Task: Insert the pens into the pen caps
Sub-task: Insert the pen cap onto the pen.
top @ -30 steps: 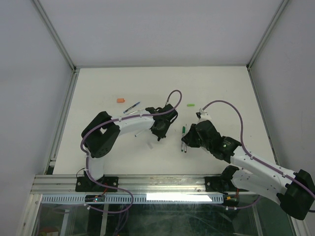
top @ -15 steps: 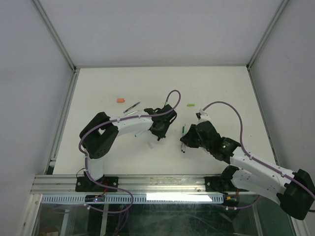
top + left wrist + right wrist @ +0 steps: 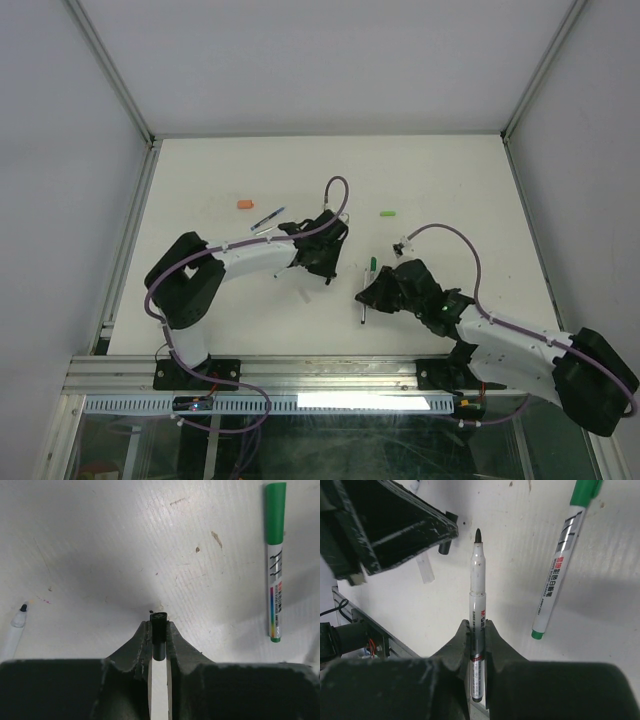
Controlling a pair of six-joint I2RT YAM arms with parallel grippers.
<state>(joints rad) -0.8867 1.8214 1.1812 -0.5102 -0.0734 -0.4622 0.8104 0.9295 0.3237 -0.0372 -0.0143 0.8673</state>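
My left gripper [image 3: 159, 625] is shut on a short black pen cap [image 3: 159, 629], whose end pokes out past the fingertips just above the table. The right gripper [image 3: 478, 626] is shut on a white pen [image 3: 478, 575] with a black tip that points toward the left gripper [image 3: 405, 525] and its black cap [image 3: 445, 546]. From above, the left gripper [image 3: 322, 262] and the right gripper [image 3: 372, 293] stand close together at mid-table. A green-capped white pen [image 3: 372, 268] lies beside the right gripper's pen, also visible as the green pen [image 3: 274, 565] in the left wrist view.
An orange cap [image 3: 244, 204] and a dark blue pen [image 3: 267, 218] lie at the back left. A light green cap [image 3: 388, 214] lies at the back right. Another white pen [image 3: 302, 295] rests under the left arm; its black tip [image 3: 22, 608] shows in the left wrist view.
The right gripper has carried its pen toward the near left, away from the green pen. The left arm's elbow swung left, and its jaws stayed shut on the black cap.
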